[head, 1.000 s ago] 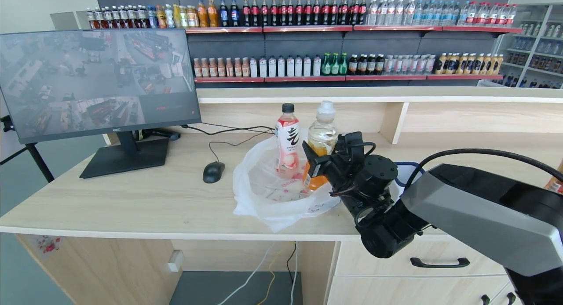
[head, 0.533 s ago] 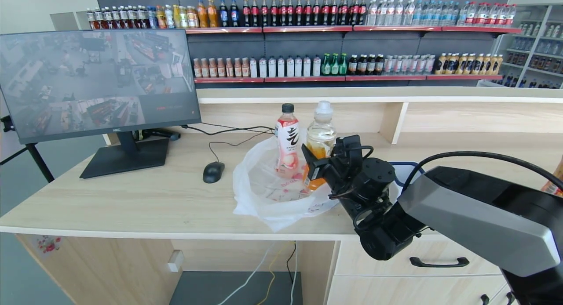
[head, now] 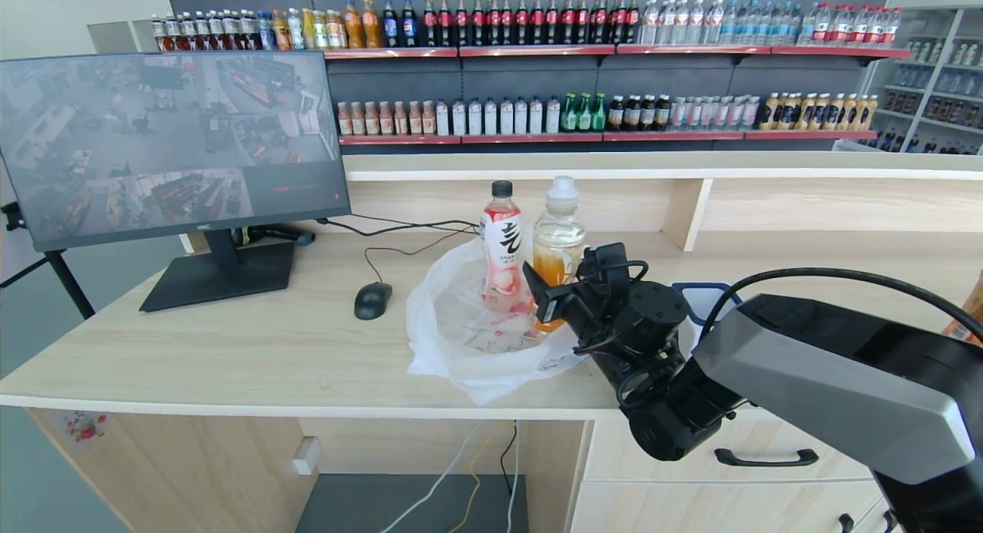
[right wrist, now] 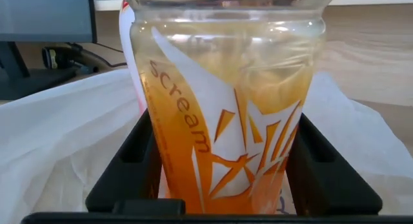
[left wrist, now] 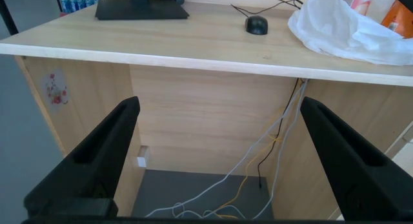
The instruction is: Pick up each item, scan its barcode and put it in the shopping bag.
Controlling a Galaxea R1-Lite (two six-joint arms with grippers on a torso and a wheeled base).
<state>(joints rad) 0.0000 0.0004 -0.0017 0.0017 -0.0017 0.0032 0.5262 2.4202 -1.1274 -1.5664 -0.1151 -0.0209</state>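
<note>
Shelves of drinks (head: 614,80) line the back wall. In front of them runs the pale wooden counter (head: 230,349) on which you are working. A monitor (head: 173,141) and a mouse (head: 372,300) sit toward its left end.

Near the middle of the counter lies the white shopping bag (head: 461,333), slumped open with its plastic partly raised around the items, so it gives an item some support at the sides. Two items stand upright on it, just beside each other: a pink bottle (head: 501,249) and, to its right, an orange bottle (head: 558,241).

Your right gripper (head: 549,291) is level with the lower half of the orange bottle (right wrist: 226,121). In the right wrist view its two fingers (right wrist: 129,166) are opening on opposite sides of the label, so the bottle is being released. White plastic shows around the base on both sides. The low grip on the body probably kept the tall bottle from tipping while it was set down among loose plastic.

Your left gripper (left wrist: 222,166) hangs level with the counter's front edge, in front of the cabinet. Its fingers are spread wide with nothing between them, and it is parked well away from the bag.

Judged from this layout, the orange bottle is at the bagging step. Letting go called for the base to rest flat first, since the pink bottle is close enough to be knocked.
</note>
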